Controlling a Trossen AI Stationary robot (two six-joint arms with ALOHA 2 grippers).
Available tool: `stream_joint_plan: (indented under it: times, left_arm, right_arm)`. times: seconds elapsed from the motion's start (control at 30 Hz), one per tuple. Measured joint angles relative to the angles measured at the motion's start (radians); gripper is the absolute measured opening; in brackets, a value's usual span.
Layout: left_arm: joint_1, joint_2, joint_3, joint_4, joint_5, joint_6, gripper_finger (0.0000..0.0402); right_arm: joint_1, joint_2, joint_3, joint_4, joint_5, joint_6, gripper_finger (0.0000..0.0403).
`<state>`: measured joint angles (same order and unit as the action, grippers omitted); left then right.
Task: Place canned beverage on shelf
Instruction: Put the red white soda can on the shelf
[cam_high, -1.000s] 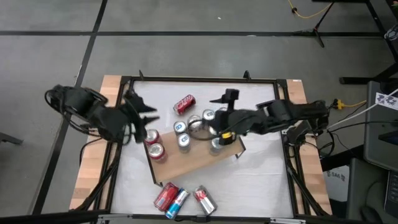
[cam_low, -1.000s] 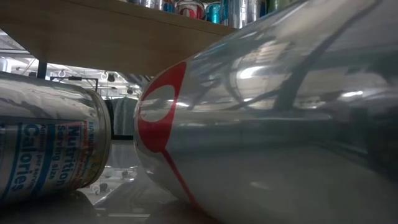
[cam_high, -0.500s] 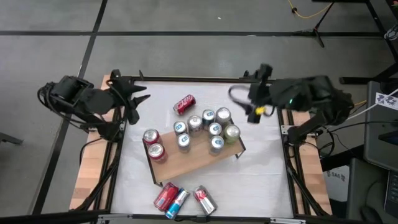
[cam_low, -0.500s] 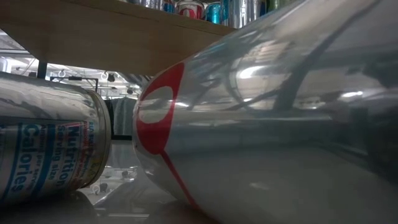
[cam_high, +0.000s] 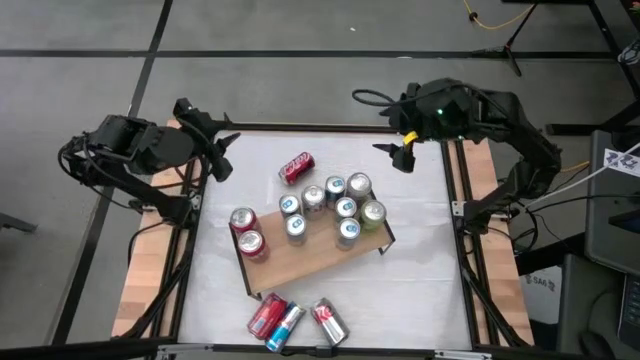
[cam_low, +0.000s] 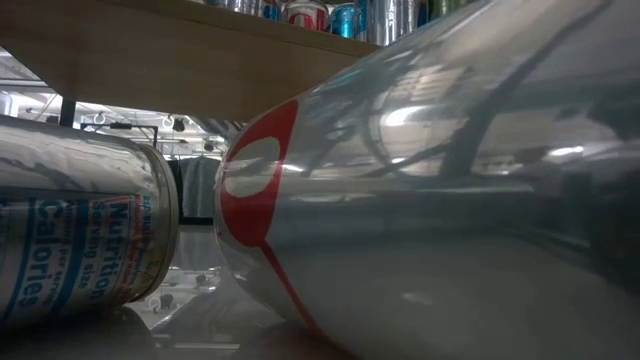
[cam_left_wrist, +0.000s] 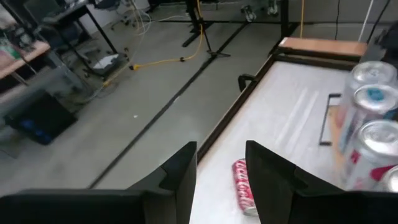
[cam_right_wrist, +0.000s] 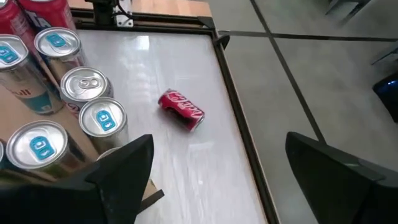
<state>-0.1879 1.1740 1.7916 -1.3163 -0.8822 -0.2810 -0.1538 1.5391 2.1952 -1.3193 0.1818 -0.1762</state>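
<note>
The shelf (cam_high: 312, 262), a light-brown board on black legs, stands slantwise mid-table. Several cans (cam_high: 346, 208) stand upright on it, two red ones (cam_high: 247, 232) at its left end and a green one (cam_high: 373, 212) at its right end. A red can (cam_high: 295, 167) lies on its side on the white tabletop beyond the shelf; it also shows in the left wrist view (cam_left_wrist: 242, 186) and the right wrist view (cam_right_wrist: 181, 110). My left gripper (cam_high: 222, 158) is open and empty near the far left corner. My right gripper (cam_high: 395, 155) is wide open and empty near the far right corner.
Three cans (cam_high: 292, 320) lie on their sides near the table's front edge, right before the low camera (cam_low: 430, 200). The black rim (cam_high: 330, 127) borders the white tabletop. Bare tabletop lies between the shelf and each side rim.
Both grippers have drawn back from the shelf. My left gripper has gone from the shelf's left end toward the far left corner. My right gripper has risen from the shelf's right end toward the far right corner, leaving the green can uncovered and upright there.
</note>
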Motion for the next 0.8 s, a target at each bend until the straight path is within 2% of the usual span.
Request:
stream_joint_plan:
  times: [0.3, 0.63, 0.8]
  left_arm:
    - [0.005, 0.000, 0.000, 0.002, 0.015, 0.029, 0.0126]
    - [0.005, -0.003, 0.000, 0.021, 0.165, 0.030, 0.0126]
    - [0.005, -0.003, 0.000, 0.057, 0.175, 0.030, 0.0126]
  right_arm:
    - [-0.004, 0.011, 0.000, 0.030, -0.011, 0.000, 0.0356]
    - [-0.004, 0.029, 0.000, 0.096, -0.018, -0.001, 0.0356]
    - [-0.004, 0.042, 0.000, 0.088, -0.018, -0.001, 0.0356]
